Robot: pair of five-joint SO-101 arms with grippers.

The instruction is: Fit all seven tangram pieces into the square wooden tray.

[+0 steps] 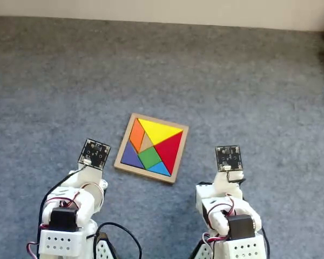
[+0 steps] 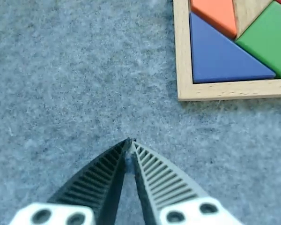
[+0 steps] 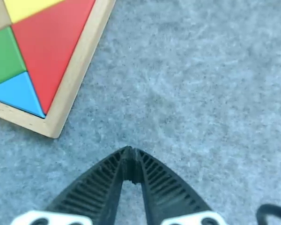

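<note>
The square wooden tray (image 1: 144,172) sits between my arms with all but one of the tangram pieces (image 1: 170,148) packed flush inside. My left gripper (image 2: 130,141) and right gripper (image 3: 129,151) rest beside it, pinched together and empty, probably because no loose piece is in sight.

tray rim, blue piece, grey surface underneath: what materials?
Tray rim: pale, bare-looking wood, with faint grain and specks.
Blue piece: probably painted wood or plastic; flat, matte, even colour, cannot tell which.
Grey surface: felt or short-pile carpet, fuzzy fibres visible.
</note>
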